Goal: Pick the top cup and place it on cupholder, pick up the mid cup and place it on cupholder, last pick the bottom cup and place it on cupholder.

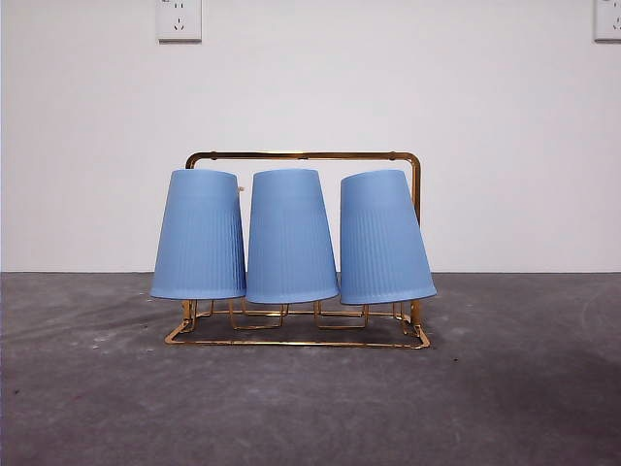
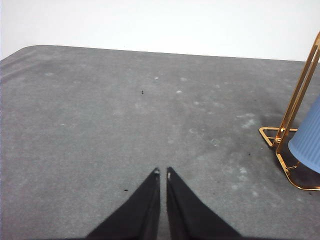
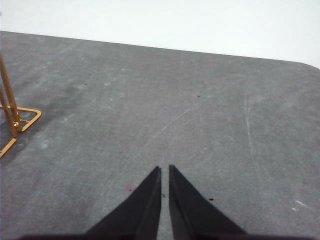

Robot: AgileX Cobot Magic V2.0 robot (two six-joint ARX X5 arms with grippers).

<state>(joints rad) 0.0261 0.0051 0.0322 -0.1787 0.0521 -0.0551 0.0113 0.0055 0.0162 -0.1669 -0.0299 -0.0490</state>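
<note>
The gold wire cupholder [image 1: 303, 155] stands mid-table with three ribbed blue cups upside down on its pegs: a left cup [image 1: 200, 236], a middle cup [image 1: 290, 236] and a right cup [image 1: 383, 238], the outer two leaning slightly. No cup is stacked on another, so top, mid and bottom cannot be told apart. My left gripper [image 2: 162, 173] is shut and empty over bare table, with the cupholder's end [image 2: 295, 107] and one blue cup [image 2: 309, 137] off to its side. My right gripper [image 3: 165, 170] is shut and empty too, the cupholder's other end [image 3: 11, 117] beside it. Neither arm shows in the front view.
The grey table [image 1: 310, 408] ends at a white wall [image 1: 310, 97] behind the rack. Two wall sockets [image 1: 179, 19] sit high up. Rounded table corners show in both wrist views.
</note>
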